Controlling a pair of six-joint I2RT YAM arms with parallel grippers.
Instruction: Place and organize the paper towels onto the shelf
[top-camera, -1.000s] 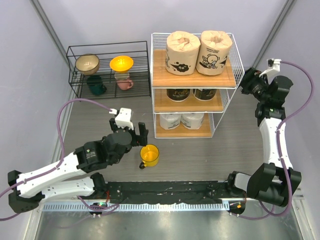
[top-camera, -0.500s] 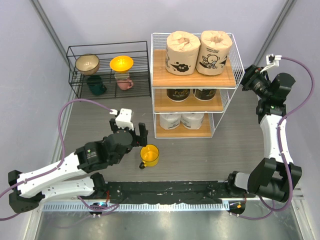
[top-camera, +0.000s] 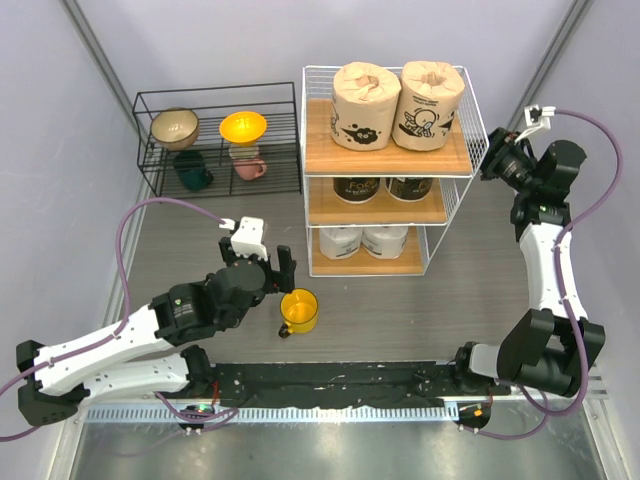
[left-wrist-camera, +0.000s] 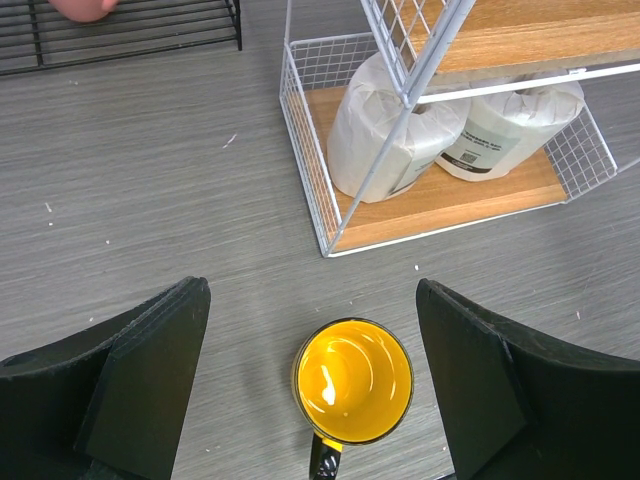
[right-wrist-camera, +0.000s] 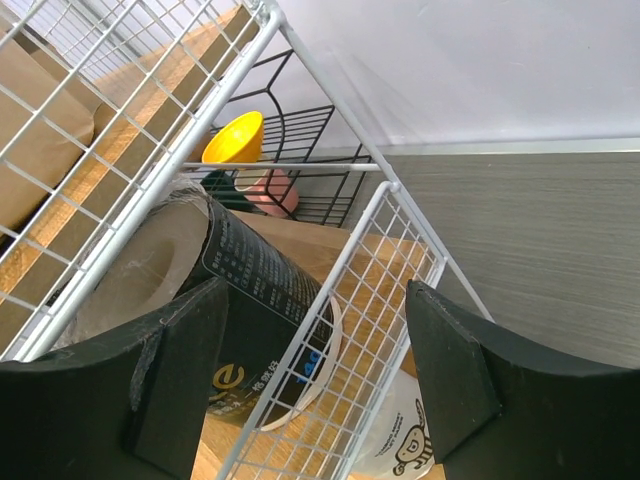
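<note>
Three tiers high, the white wire shelf stands at the back centre of the table. All six rolls are on it, in side-by-side pairs. The tan rolls are on top, upright, cores pointing up. The dark-wrapped rolls are on the middle tier, and the white rolls stand at the bottom. Your right gripper is spread wide and empty, just beside the shelf's right wall. Your left gripper is also wide and empty, over a yellow mug.
</note>
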